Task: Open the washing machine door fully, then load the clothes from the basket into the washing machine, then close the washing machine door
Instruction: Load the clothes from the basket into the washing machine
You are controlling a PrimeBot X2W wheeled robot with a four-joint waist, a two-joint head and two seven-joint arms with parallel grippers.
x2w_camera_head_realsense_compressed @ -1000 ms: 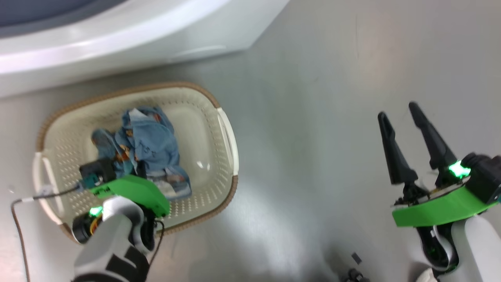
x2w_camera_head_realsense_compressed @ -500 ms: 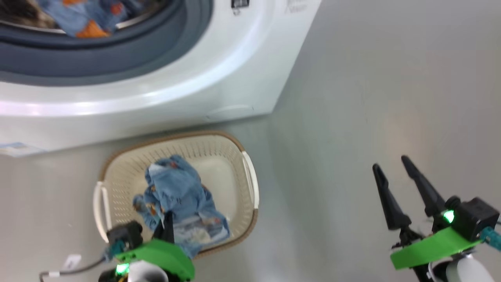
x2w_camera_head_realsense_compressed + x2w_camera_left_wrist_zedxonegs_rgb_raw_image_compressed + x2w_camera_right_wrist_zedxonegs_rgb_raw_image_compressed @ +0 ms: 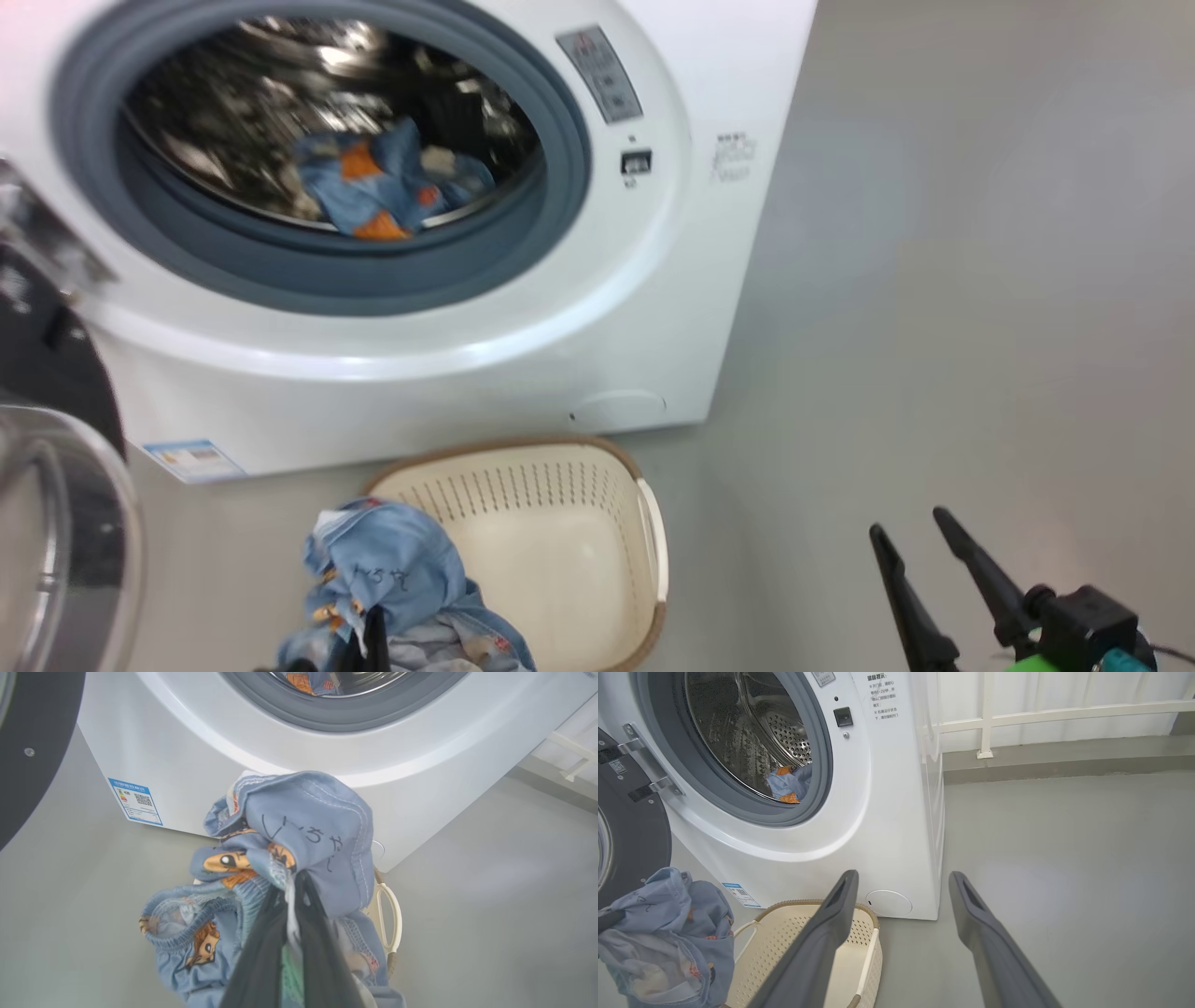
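Observation:
My left gripper (image 3: 292, 882) is shut on a bundle of light-blue clothes (image 3: 299, 835) with orange prints, lifted above the cream basket (image 3: 560, 523), whose bare inside shows beside the bundle (image 3: 392, 579). The bundle hangs at the lower left of the right wrist view as clothes (image 3: 668, 933), over the basket (image 3: 784, 933). The white washing machine (image 3: 653, 280) stands just behind, its door (image 3: 56, 523) swung open at the left. A blue garment (image 3: 383, 182) lies in the steel drum. My right gripper (image 3: 910, 537) stands open over bare floor at the lower right, with nothing between its fingers (image 3: 831, 914).
Grey floor (image 3: 934, 280) spreads to the right of the machine. A white railing and wall (image 3: 1041, 714) run behind it. A blue label (image 3: 191, 457) sits low on the machine's front, and the door hinge (image 3: 644, 770) shows at the left.
The head camera has tilted up, bringing the drum opening into sight. My left gripper has risen out of the basket with the blue clothes in it. The right gripper stays open.

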